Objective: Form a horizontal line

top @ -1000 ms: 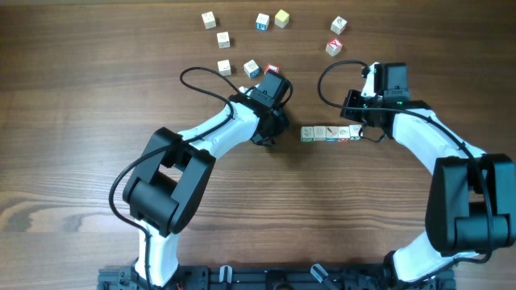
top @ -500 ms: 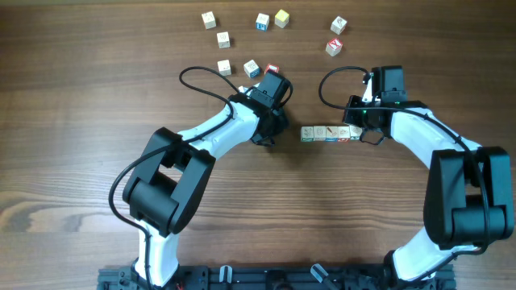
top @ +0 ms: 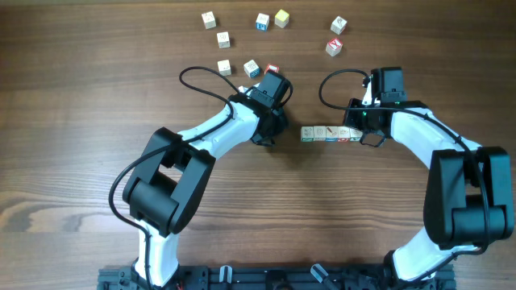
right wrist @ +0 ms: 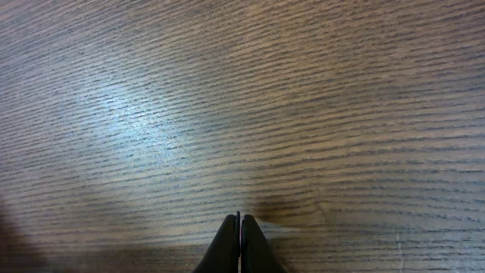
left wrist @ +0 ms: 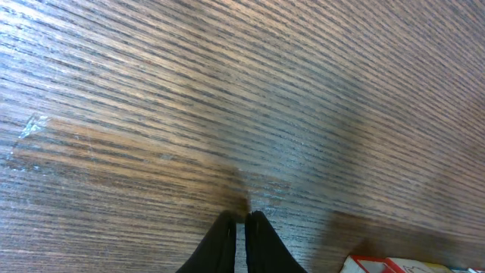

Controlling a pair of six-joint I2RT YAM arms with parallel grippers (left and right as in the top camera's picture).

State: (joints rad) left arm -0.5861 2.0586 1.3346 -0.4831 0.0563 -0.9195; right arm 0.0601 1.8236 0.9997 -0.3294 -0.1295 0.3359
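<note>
**Five-Cube Row Laid Between Two Closed Grippers**

At the right gripper (right wrist: 239,218) the fingers are seen pressed together with nothing pinched, and only bare table (right wrist: 151,98) is shown beneath them in its wrist view. The left gripper (left wrist: 239,220) is likewise closed on nothing (a hairline gap is left between its tips). A red-edged cube (left wrist: 375,264) is glimpsed at the bottom edge of that view, close to the fingers' base.

Between the two grippers the horizontal line (top: 330,133) is found: five cubes set side to side, its one end just beside the right gripper, its other end near the left gripper but apart from it. Whether the right gripper is touching the end cube cannot be told from above.

The closed fingers are judged to be kept that way so that each pair may serve as one blunt pusher for nudging cubes rather than lifting them. The task is judged nearly or fully done.

Farther off, beyond both grippers on the side away from the arm bases, the loose cubes (top: 223,39) are left scattered.
</note>
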